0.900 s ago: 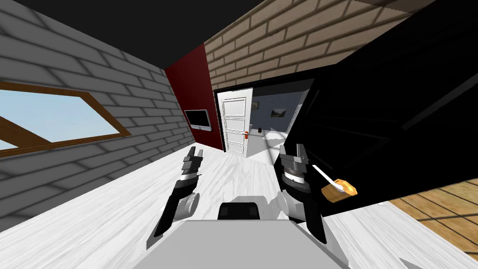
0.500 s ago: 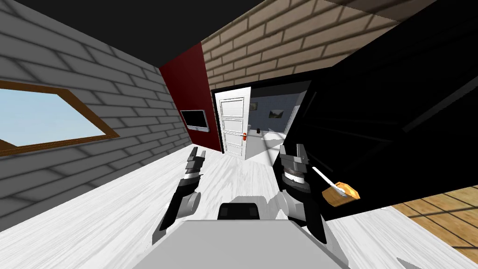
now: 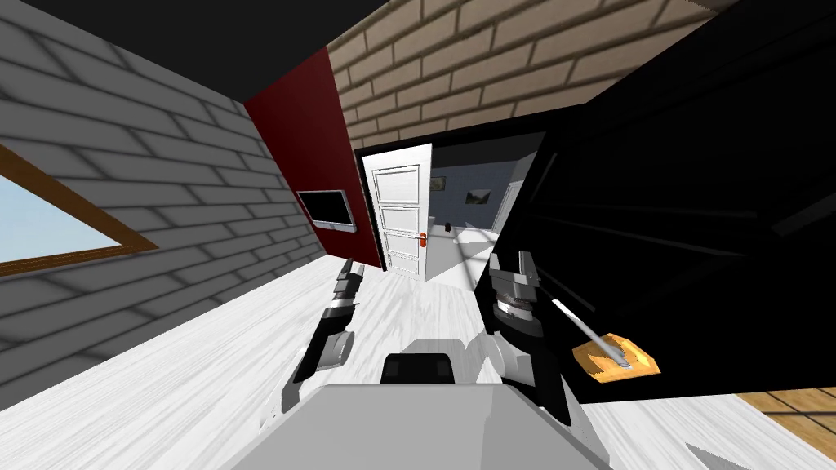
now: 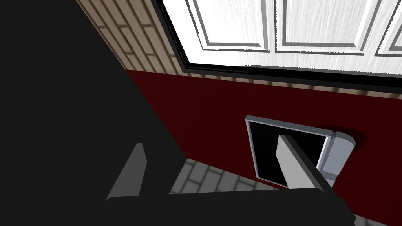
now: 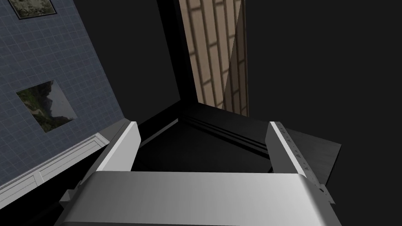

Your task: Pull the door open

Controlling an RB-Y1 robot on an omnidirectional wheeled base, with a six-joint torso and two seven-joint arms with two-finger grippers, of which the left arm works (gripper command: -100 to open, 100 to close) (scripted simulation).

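Nearest, both arms reach forward over the white floor (image 3: 204, 367). The left gripper (image 3: 352, 269) has its fingers spread apart, and the right gripper (image 3: 512, 263) is spread the same way. Just right of the right arm stands a large black door (image 3: 694, 245). Its white lever handle (image 3: 584, 330), on an orange plate (image 3: 596, 369), is near the forearm but apart from the fingers. Farther off, a white panelled door (image 3: 400, 212) with a red handle (image 3: 423, 237) stands open. Left of it a screen (image 3: 326, 210) hangs on a dark red wall (image 3: 302, 139).
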